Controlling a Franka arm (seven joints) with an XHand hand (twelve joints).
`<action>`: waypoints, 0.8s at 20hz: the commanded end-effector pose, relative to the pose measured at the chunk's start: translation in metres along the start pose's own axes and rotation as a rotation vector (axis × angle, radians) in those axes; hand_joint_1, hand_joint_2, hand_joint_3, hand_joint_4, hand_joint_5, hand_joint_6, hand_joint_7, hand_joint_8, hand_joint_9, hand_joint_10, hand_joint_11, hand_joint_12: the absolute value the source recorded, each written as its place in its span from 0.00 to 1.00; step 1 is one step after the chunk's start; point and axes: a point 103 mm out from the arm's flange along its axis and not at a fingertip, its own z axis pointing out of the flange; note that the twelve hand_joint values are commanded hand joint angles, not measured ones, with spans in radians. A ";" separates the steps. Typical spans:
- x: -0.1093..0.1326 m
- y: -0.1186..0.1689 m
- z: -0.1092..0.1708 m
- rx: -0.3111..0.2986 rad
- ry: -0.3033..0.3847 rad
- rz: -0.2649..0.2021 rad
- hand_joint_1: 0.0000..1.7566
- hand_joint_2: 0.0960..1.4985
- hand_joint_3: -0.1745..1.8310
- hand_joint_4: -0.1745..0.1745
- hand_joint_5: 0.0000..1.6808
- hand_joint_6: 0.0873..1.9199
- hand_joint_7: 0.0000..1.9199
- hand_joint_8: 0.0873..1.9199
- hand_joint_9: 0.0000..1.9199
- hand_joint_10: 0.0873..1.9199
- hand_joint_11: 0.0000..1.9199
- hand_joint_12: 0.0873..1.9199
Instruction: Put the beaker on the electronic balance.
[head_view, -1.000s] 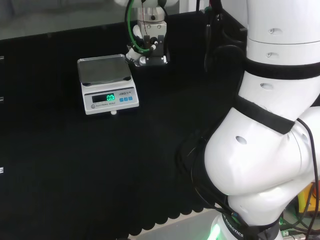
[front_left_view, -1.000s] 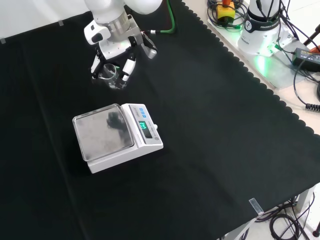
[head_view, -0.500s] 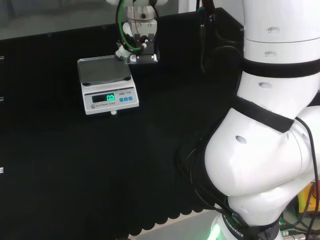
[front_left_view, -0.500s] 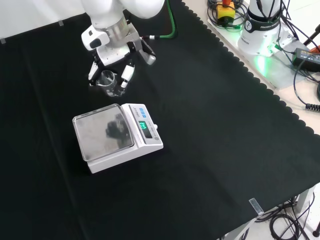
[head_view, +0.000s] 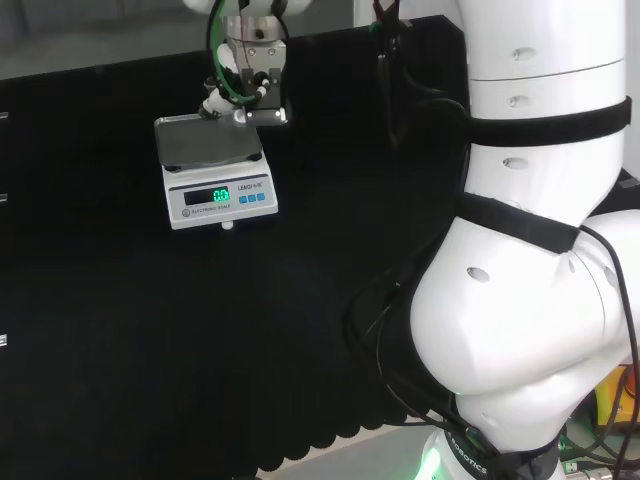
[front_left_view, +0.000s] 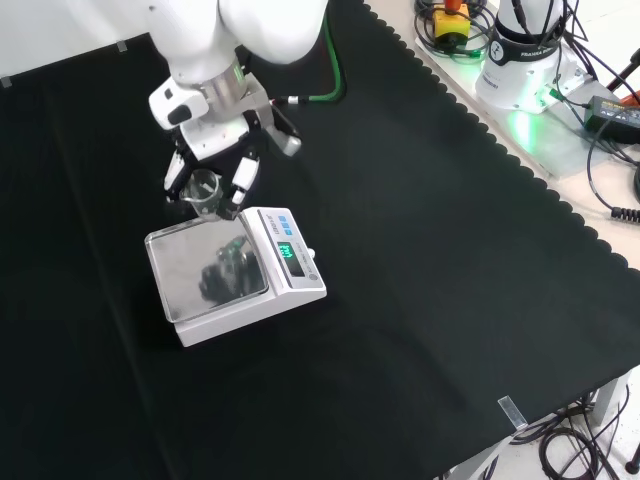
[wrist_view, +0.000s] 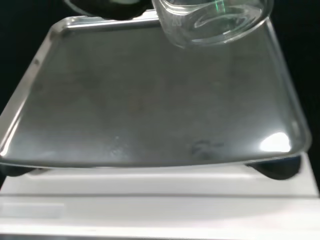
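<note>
Hand (front_left_view: 213, 170) has its fingers curled around the clear glass beaker (front_left_view: 203, 190), holding it off the bench (front_left_view: 420, 250). The electronic balance (front_left_view: 236, 272) is the landmark here. In the front view the beaker hangs just over the balance's far edge, above the rim of the steel weighing pan (front_left_view: 205, 270), and does not rest on it. A dark reflection of hand and beaker shows on the pan surface. Beaker is upright, open mouth up, and looks empty.

Head view: hand (head_view: 243, 95) sits at the back right corner of the balance (head_view: 215, 168), fingers pointing down, with a green cable (head_view: 215, 60) looping along the wrist above it. Pan (head_view: 205, 140) is bare. The balance's green display (head_view: 221, 194) is lit, blue buttons beside it.

Wrist view: beaker's base (wrist_view: 212, 22) is close and large, floating over one corner of the pan (wrist_view: 150, 100), with a gap between glass and metal. Pan shows smudges and a bright glare spot. The balance's white housing (wrist_view: 160, 200) runs along the pan's edge.

Black cloth covers the bench around the balance. The arm's white links (head_view: 530, 250) stand well to the right of the balance in the head view.
</note>
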 end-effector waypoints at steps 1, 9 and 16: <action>0.029 0.021 0.024 0.022 0.016 -0.049 0.66 0.71 0.00 0.00 0.41 0.30 0.58 0.39 0.76 0.19 0.82 0.29; 0.043 0.039 0.046 0.070 -0.006 -0.079 0.65 0.71 0.00 0.00 0.40 0.31 0.58 0.39 0.76 0.19 0.80 0.31; 0.044 0.045 0.059 0.112 -0.022 -0.085 0.65 0.71 0.00 0.00 0.40 0.31 0.57 0.39 0.75 0.19 0.79 0.32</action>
